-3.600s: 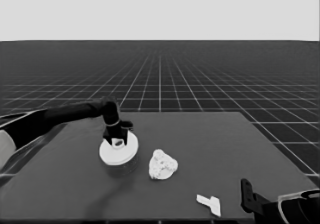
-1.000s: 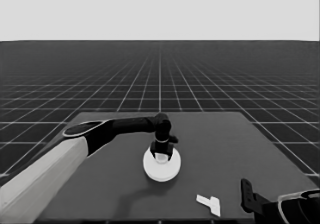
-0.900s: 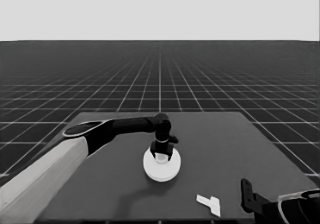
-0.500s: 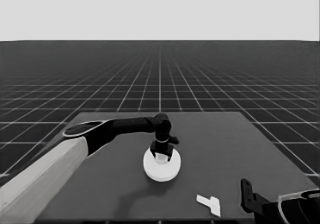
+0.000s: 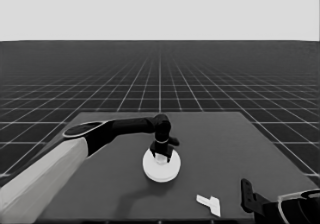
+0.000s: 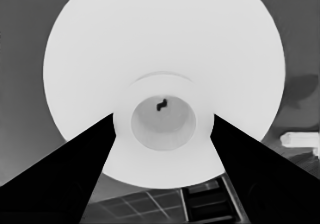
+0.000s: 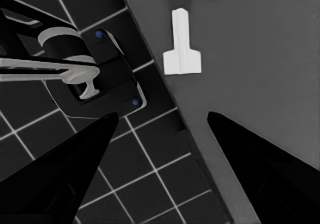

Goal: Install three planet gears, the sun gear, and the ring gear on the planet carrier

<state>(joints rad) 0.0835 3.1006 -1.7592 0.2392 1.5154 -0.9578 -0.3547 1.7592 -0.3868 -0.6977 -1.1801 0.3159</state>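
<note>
Left gripper (image 5: 161, 156) sits mid-table, its two black fingers (image 6: 75, 176) closed against the raised central hub of the large white round part (image 5: 161, 166), which lies flat near the dark table's (image 5: 220, 144) centre and covers whatever is beneath. The only neighbour is a thin white T-shaped piece (image 5: 209, 203) near the front edge (well apart from the round part). Right gripper (image 7: 159, 121) is parked over the front right corner, fingers spread, holding nothing. Bare surface lies all around the disc.
</note>
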